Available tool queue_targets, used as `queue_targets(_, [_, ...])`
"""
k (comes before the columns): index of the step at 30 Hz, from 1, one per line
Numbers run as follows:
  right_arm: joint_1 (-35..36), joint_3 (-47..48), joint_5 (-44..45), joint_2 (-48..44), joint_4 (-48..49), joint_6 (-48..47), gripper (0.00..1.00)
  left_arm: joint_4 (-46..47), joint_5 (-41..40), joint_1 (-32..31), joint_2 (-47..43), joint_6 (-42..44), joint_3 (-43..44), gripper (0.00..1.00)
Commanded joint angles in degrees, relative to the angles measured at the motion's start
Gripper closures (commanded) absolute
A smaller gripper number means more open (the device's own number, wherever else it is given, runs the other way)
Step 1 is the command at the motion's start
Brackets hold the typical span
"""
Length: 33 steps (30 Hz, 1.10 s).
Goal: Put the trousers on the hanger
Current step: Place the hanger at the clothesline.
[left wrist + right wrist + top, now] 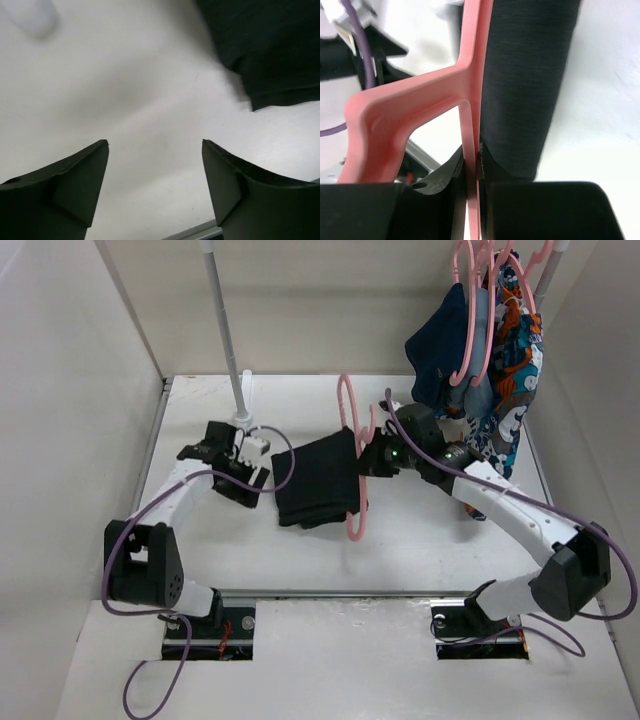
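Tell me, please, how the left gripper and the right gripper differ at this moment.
The left gripper is open and empty; the right gripper is shut on the hanger, on its pink bar. The left gripper hangs over bare table beside the trousers, clear of them; the right gripper is held well above the trousers, which lie folded on the table. Both have dark fingers, but only the left sits low near the trousers.

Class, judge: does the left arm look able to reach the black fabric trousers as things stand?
Probably yes: the open left end effector sits beside the black fabric trousers, only white table between.
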Motion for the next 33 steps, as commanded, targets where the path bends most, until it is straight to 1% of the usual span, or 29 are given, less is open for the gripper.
queue_targets(1, [4.35, 9.69, 6.38, -3.50, 1.59, 1.13, 1.00, -1.43, 7.63, 0.71, -10.13, 0.64, 13.18, 0.26])
queue_targets(2, [4.89, 12.32, 7.00, -2.89, 0.90, 1.83, 1.00, -2.40, 10.35, -0.94, -12.84, 0.64, 16.25, 0.22])
queue_targets(3, [5.41, 13.48, 7.53, -2.88, 0.89, 2.44, 1.00, -3.55, 13.25, -2.35, -13.74, 0.64, 22.03, 0.18])
queue_targets(4, [6.03, 14.53, 8.58, -2.88, 0.89, 2.45, 1.00, -6.60, 19.72, -4.19, -13.75, 0.64, 24.87, 0.10])
queue_targets(5, [6.03, 16.37, 9.11, -2.28, 0.89, 3.15, 1.00, -8.46, 23.18, -6.39, -13.75, 0.64, 27.59, 0.07])
queue_targets(6, [6.64, 17.35, 9.64, -2.27, 1.50, 3.15, 1.00, -9.70, 26.26, -11.02, -13.75, -0.41, 31.01, 0.03])
queue_targets(7, [6.65, 18.31, 10.77, -1.57, 1.50, 3.15, 1.00, -10.32, 30.20, -13.33, -13.23, -2.25, 31.74, 0.00])
queue_targets(8, [7.17, 20.58, 11.57, -1.57, 1.50, 3.15, 1.00, -10.32, 31.29, -15.53, -12.70, -6.35, 31.75, 0.00])
queue_targets(9, [7.78, 21.74, 12.36, -0.78, 1.50, 3.15, 1.00, -10.32, 31.82, -19.29, -11.30, -8.05, 31.75, 0.00])
queue_targets(13, [9.11, 24.91, 16.40, 1.15, 0.89, 3.15, 1.00, -7.78, 30.60, -24.76, -8.47, -13.41, 31.75, 0.00])
queue_targets(14, [9.11, 24.91, 17.19, 1.16, 0.89, 3.85, 1.00, -6.82, 27.98, -25.48, -7.95, -14.56, 31.75, 0.00])
queue_targets(16, [9.72, 24.91, 18.34, 1.16, 2.20, 4.55, 1.00, -4.44, 25.25, -27.23, -7.42, -17.36, 31.75, 0.00])
queue_targets(18, [10.42, 24.91, 19.74, 1.16, 2.99, 5.09, 1.00, -2.34, 21.39, -28.02, -6.63, -19.31, 31.22, 0.00])
queue_targets(21, [11.48, 24.91, 21.06, 1.16, 4.57, 6.23, 1.00, -0.84, 20.66, -28.55, -3.65, -22.64, 31.22, 0.00])
queue_targets(25, [12.71, 24.91, 22.12, 1.69, 5.20, 7.28, 1.00, -0.31, 15.76, -28.56, -1.18, -23.45, 31.22, 0.00])
queue_targets(27, [13.33, 24.91, 22.12, 1.69, 5.20, 7.81, 1.00, 0.57, 15.21, -28.56, -0.65, -23.97, 30.35, 0.00])
queue_targets(28, [13.33, 24.91, 22.12, 1.69, 5.20, 7.81, 1.00, 1.36, 16.61, -28.56, -0.65, -23.97, 29.56, 0.00])
queue_targets(29, [13.33, 23.96, 21.60, 1.69, 5.89, 8.42, 1.00, 1.97, 17.58, -28.56, -0.65, -24.67, 29.03, 0.09])
queue_targets(31, [13.33, 22.55, 20.90, 2.21, 6.69, 8.95, 1.00, 2.50, 19.95, -28.56, -0.65, -25.20, 28.33, 0.23])
queue_targets(32, [13.33, 22.02, 20.20, 2.21, 7.47, 9.65, 1.00, 2.51, 22.31, -28.56, -0.65, -25.20, 27.54, 0.31])
queue_targets(33, [13.33, 21.06, 20.19, 2.21, 8.00, 9.66, 1.00, 2.51, 23.38, -28.56, -0.04, -25.20, 27.53, 0.48])
